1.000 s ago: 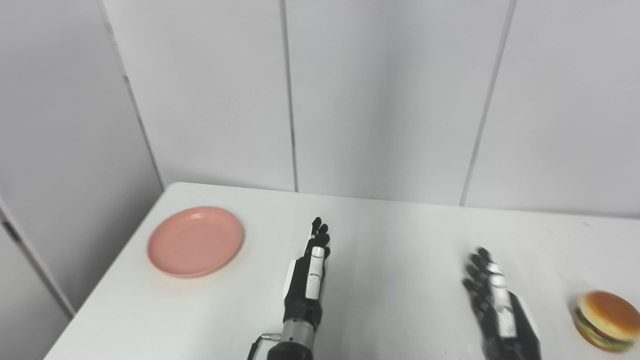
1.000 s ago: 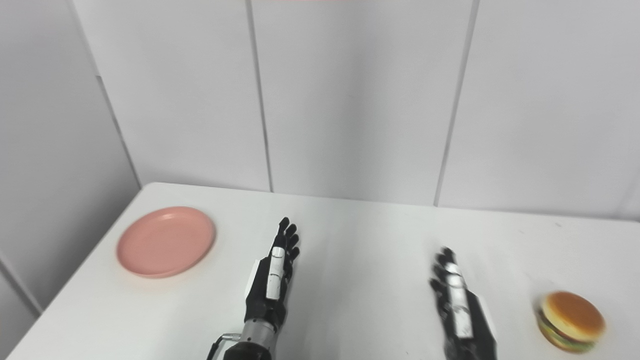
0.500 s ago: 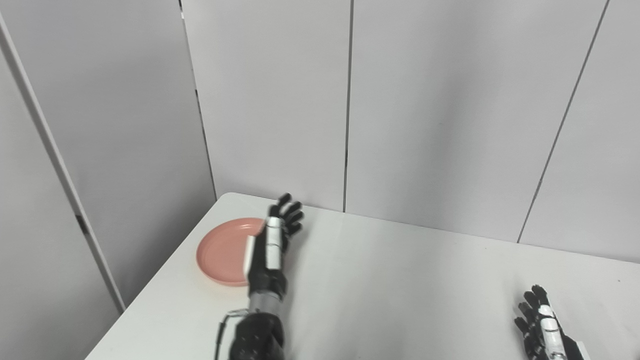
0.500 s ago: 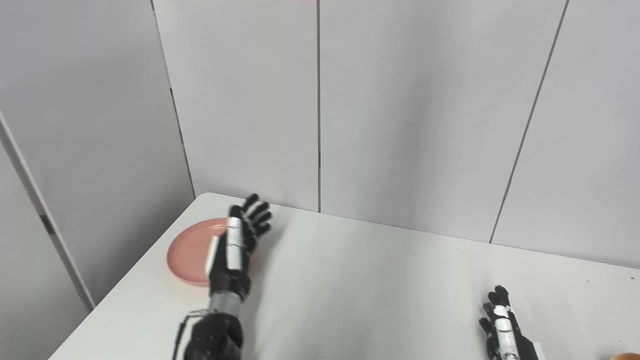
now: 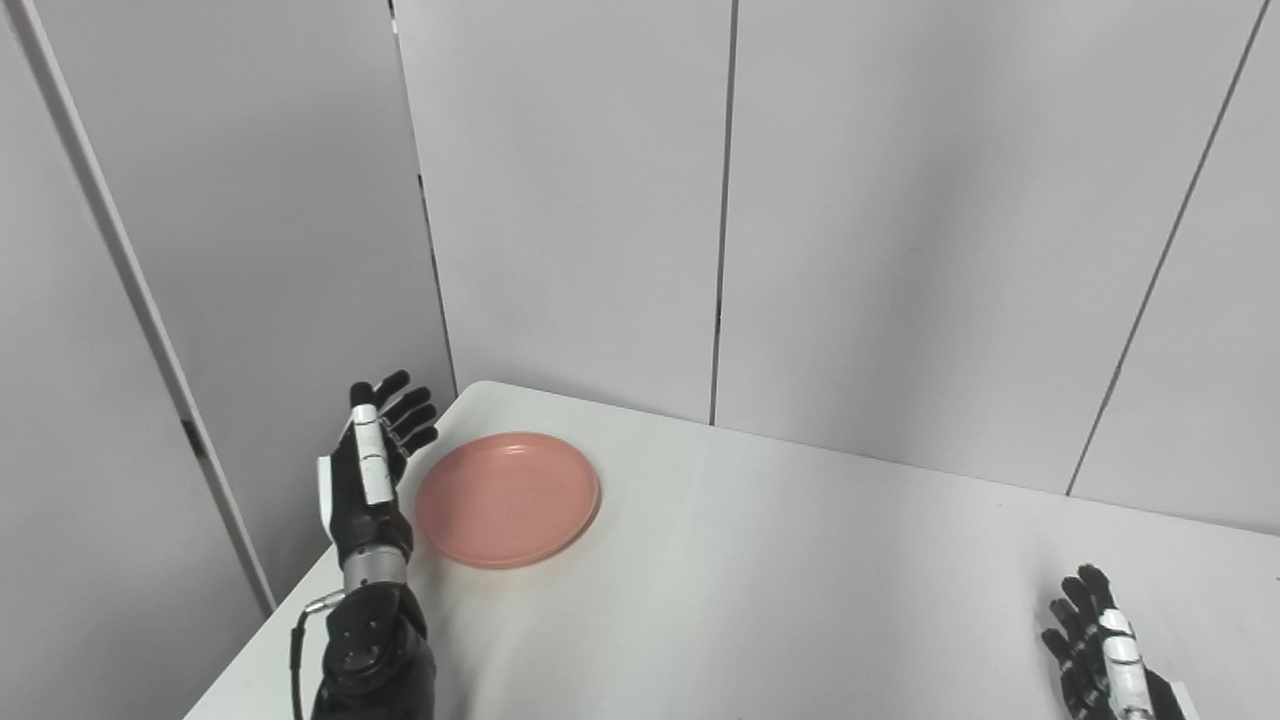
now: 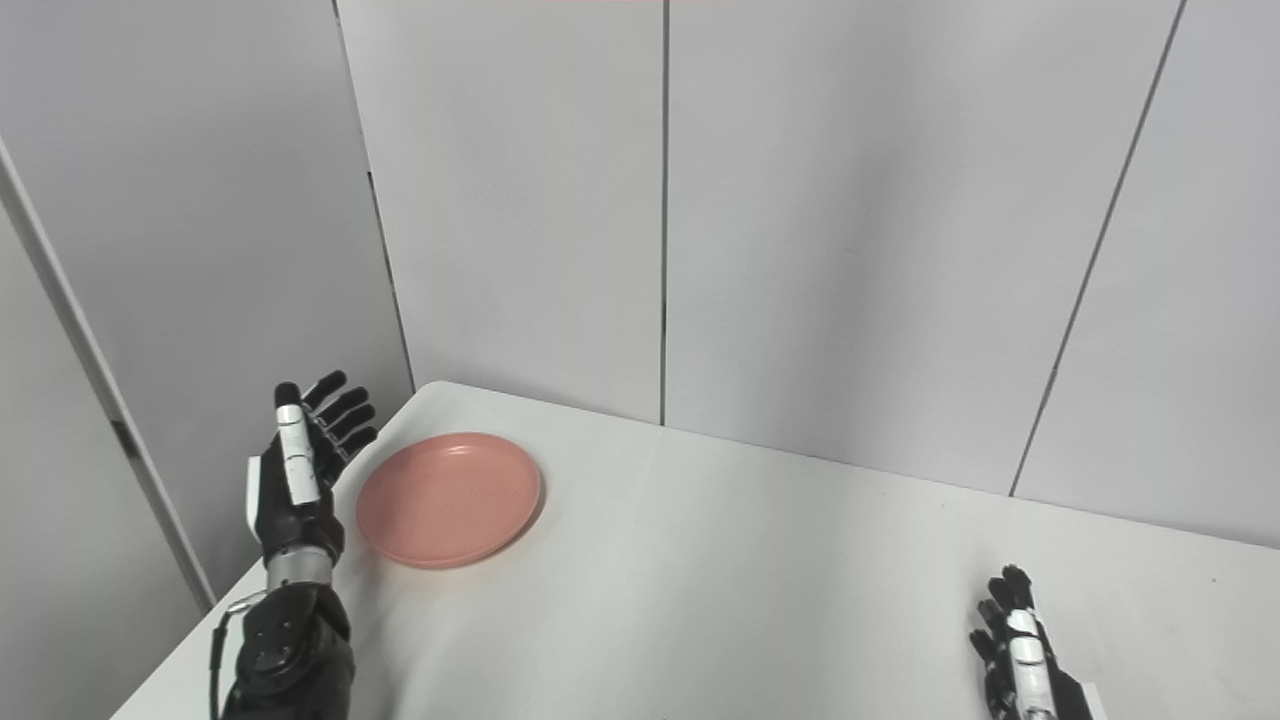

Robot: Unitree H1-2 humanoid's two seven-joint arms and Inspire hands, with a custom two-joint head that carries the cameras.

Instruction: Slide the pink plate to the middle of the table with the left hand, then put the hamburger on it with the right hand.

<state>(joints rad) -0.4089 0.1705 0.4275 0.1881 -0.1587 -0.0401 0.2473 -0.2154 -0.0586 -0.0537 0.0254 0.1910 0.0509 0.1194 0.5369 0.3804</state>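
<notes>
Our left hand [image 5: 372, 480], fingers spread and empty, hovers just outside the round pink plastic plate [image 5: 507, 498] at the white table's [image 5: 800, 600] left corner. We should lower it and push rightward. Our right hand [image 6: 1020, 655] rests open.

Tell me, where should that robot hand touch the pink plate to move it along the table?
Best at the plate's outer left rim, coming from the table's left edge, where the open left robot hand now stands upright beside it. The plate is flat and shallow with a low raised rim, so pushing that rim sideways probably suits it better than pinching.
</notes>
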